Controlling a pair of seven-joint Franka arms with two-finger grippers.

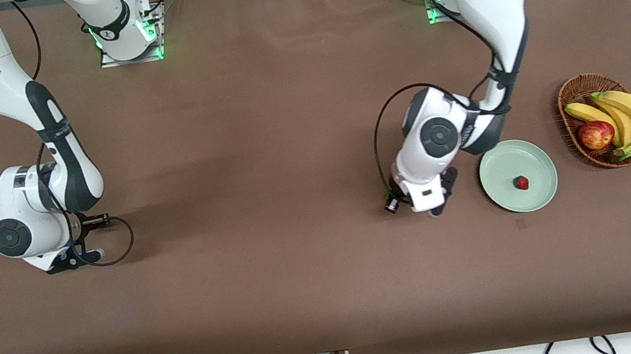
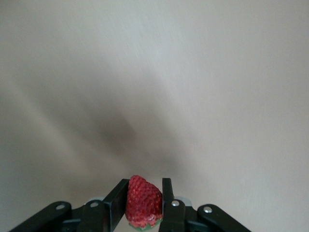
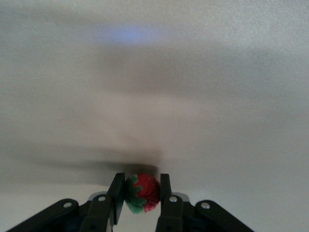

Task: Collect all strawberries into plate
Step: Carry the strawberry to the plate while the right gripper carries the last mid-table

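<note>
Left gripper [image 2: 145, 205], low just beside the plate [image 1: 540, 195], clamps a seeded, conical strawberry [image 2: 143, 202], tip pointing away from the wrist. Right gripper [image 3: 140, 195], at the right arm's end of the table, pinches another strawberry [image 3: 142, 192], leafy cap sideways against one finger. A third berry [image 1: 521, 183] lies on the smooth mint plate.

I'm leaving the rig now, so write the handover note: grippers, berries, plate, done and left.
Left gripper: shut on a strawberry, low over the cloth beside the plate.
Right gripper: shut on another strawberry, low at the right arm's end of the table.
Done: one berry lies in the plate, which sits beside the fruit basket.
Left: carry both held berries to the plate and release them there.
</note>
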